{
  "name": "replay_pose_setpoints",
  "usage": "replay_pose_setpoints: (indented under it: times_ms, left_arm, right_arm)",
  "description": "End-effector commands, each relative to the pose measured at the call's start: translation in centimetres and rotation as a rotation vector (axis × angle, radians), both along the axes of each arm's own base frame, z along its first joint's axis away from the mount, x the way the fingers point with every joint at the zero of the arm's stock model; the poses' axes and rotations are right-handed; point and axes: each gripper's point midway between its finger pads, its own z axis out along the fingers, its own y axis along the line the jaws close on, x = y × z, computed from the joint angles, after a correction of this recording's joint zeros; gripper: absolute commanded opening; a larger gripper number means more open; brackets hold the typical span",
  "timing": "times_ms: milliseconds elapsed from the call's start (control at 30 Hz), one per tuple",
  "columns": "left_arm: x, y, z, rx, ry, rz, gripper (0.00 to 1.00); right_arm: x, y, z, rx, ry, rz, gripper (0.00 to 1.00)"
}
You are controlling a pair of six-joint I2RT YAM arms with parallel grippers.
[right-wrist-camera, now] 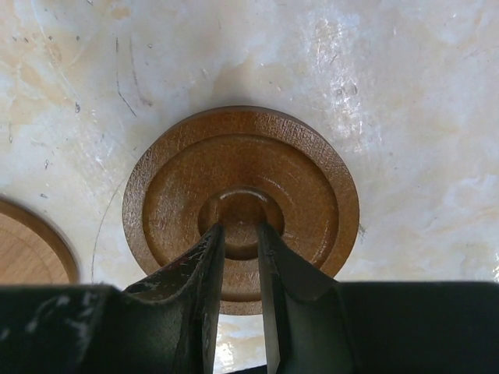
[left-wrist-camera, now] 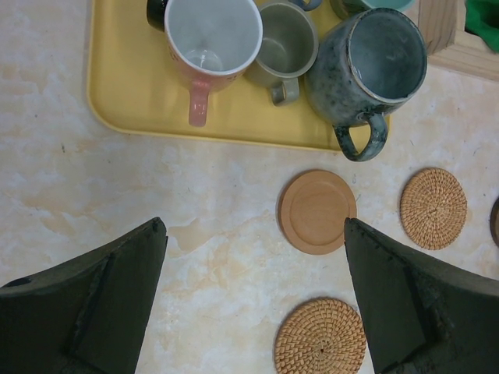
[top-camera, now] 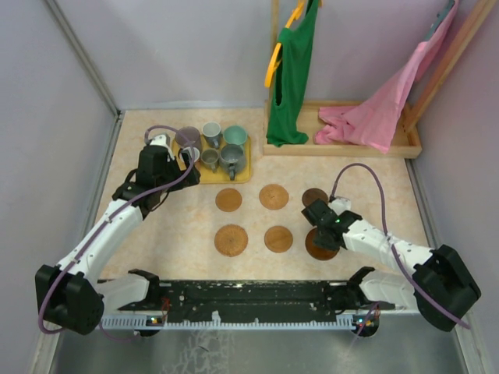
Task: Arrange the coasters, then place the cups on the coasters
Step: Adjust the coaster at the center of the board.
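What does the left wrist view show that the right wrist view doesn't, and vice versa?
Left wrist only: a yellow rectangular tray holding mugs, among them a pink mug with a pale inside, and two woven tan round coasters. Right wrist only: a dark brown ridged wooden coaster under the right gripper, its fingers narrowly parted. Both: the pale marbled tabletop.

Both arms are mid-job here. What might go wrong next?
The right claw has its tips over the centre of the dark brown ringed wooden coaster; any sideways move while touching may drag it out of line toward the paler wooden coaster. The left claw hangs open short of the yellow tray, where the pink mug, grey-green mug and speckled blue-grey mug crowd together; closing on one may knock its neighbour.
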Motion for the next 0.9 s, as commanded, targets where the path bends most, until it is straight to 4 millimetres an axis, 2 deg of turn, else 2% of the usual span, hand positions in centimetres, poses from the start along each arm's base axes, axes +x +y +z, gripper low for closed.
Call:
replay_pose_setpoints:
  times_ms: [0,333,867]
  left_arm:
    - [0.3,-0.2,0.2,-0.012,-0.015,-0.01,1.0]
    - [0.1,0.0,0.1,-0.005,-0.015,-0.005,1.0]
    - [0.1,0.1,0.2,-0.001,-0.015,-0.002,1.0]
  right_arm:
    - [0.2,0.0,-0.6,0.014,-0.011,-0.03,0.25]
    - [1.9,0.9,-0.9,0.019,-0.047,-0.008,0.25]
    - [3.4,1.9,-1.2,0.008,-0.048,0.017,0.25]
